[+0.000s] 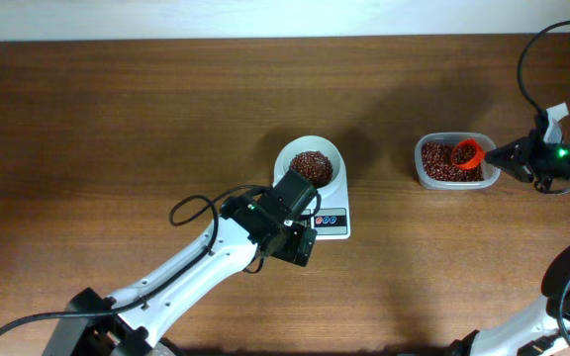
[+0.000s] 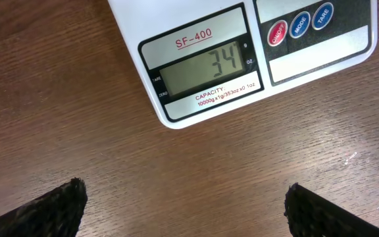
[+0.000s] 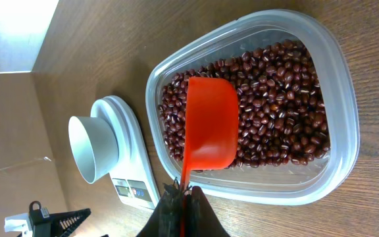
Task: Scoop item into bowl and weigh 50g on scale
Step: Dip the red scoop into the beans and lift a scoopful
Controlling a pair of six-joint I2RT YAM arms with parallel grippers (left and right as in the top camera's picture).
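White bowl heaped with maroon beans, atop white scale reading 34

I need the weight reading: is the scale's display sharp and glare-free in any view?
Left wrist: the display on the scale is sharp, no glare, reads 34. Overhead: the left arm hides the display. Right wrist: scale small, seen sideways, display unreadable.

A dark brown wood-grain desk is carrying two things directly on its top. A white scale is sitting near the middle, its display and buttons facing the near edge. A clear plastic tub is resting well apart to the right of it, with bare wood lying between them. A pale wall is running along the desk's far edge.
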